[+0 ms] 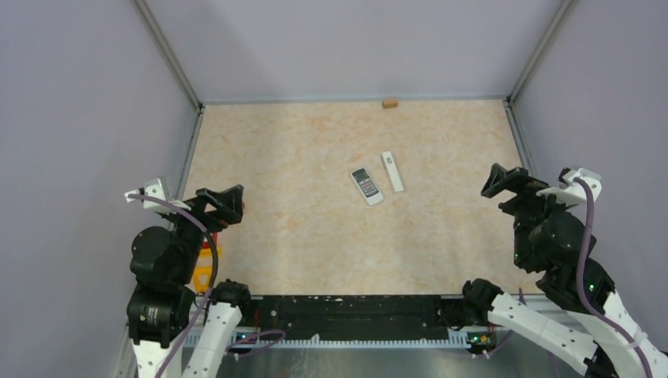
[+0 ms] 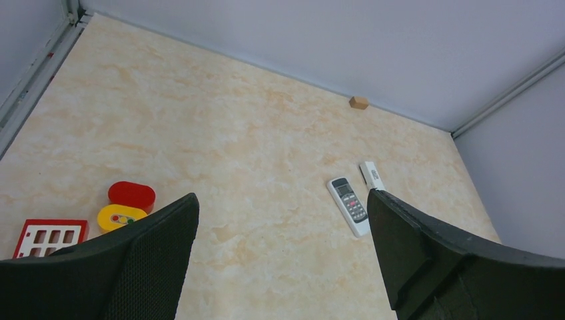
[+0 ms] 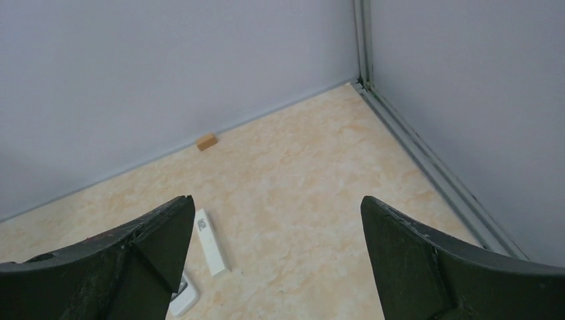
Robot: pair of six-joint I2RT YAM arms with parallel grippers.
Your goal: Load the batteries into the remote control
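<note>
By the left arm lie a red piece (image 2: 132, 195), a yellow piece (image 2: 122, 217) and a red grid (image 2: 50, 237). The left fingers (image 2: 156, 257) and right fingers (image 3: 143, 250) hang spread apart, empty, at opposite sides of the worktop (image 1: 299, 244). The remote control (image 1: 367, 187), white, keypad up, lies mid-worktop between them, well apart from both, a slim white bar (image 1: 392, 171) just beside it. A tan block (image 1: 389, 102) sits against the far wall.

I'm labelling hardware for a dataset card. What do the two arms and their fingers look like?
Both arms, left arm and right arm, pair black joint housings with white link shells and a white wrist mount. A purple cable loops along each. The fingers are black, broad wedges; the left ones show a fine mesh-textured inner face.
</note>
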